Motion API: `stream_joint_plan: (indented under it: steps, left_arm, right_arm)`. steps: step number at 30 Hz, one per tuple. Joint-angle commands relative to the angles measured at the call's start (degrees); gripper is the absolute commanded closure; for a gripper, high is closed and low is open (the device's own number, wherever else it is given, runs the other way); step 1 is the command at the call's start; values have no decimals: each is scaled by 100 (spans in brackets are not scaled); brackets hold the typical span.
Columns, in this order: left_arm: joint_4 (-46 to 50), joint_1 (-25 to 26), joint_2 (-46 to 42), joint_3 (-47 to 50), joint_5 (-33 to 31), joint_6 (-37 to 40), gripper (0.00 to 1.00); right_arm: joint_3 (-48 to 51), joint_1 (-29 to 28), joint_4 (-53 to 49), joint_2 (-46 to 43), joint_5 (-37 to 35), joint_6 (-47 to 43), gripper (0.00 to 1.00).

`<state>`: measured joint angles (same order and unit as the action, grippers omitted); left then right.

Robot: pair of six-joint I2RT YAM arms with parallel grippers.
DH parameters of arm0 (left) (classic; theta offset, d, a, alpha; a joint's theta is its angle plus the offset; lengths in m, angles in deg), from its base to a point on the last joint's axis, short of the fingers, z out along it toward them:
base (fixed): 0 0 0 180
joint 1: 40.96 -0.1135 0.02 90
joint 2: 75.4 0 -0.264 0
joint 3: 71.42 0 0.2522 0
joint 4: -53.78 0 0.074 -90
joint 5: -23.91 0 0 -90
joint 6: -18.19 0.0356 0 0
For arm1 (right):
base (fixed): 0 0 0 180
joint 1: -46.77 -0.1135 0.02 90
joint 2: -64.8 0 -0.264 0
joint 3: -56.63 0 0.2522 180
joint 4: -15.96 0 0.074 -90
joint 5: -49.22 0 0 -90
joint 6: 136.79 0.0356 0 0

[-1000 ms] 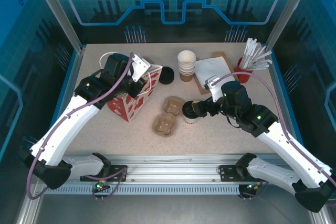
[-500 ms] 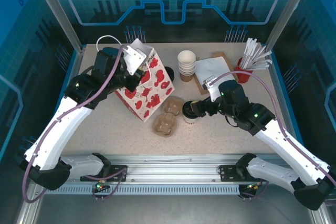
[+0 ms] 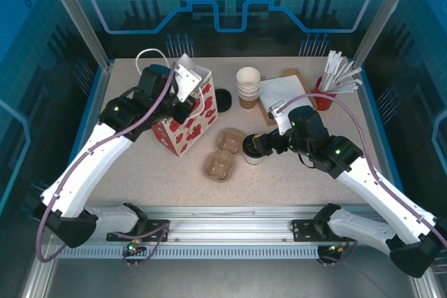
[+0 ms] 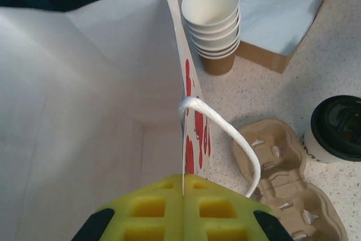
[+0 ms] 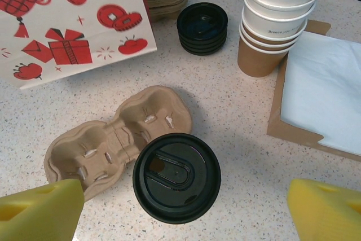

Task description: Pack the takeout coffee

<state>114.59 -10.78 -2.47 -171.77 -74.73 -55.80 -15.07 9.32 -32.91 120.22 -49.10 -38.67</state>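
Bag (image 3: 187, 118) now further left; takeout coffee (image 5: 176, 176) below wide-open right pincer (image 5: 180, 208)

Speckled beige tabletop (image 3: 160, 172); blue panel walls (image 3: 230, 5), seemingly translucent; aluminium posts (image 3: 77, 15).

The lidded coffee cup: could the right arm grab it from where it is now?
Probably yes. The right end effector is open with its fingers above the coffee cup, nothing between them. The cardboard carrier lies close beside it and might get nudged.
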Motion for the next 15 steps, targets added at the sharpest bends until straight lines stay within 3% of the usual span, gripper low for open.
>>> stream_joint_plan:
  steps: [1,15]
  left_arm:
    - [-274,-1,158,157,-41,32,100]
    - [-654,-139,765,321,-567,71,100]
  right_arm:
    - [28,55,66,13,118,72,5]
    - [93,54,89,39,143,79,5]
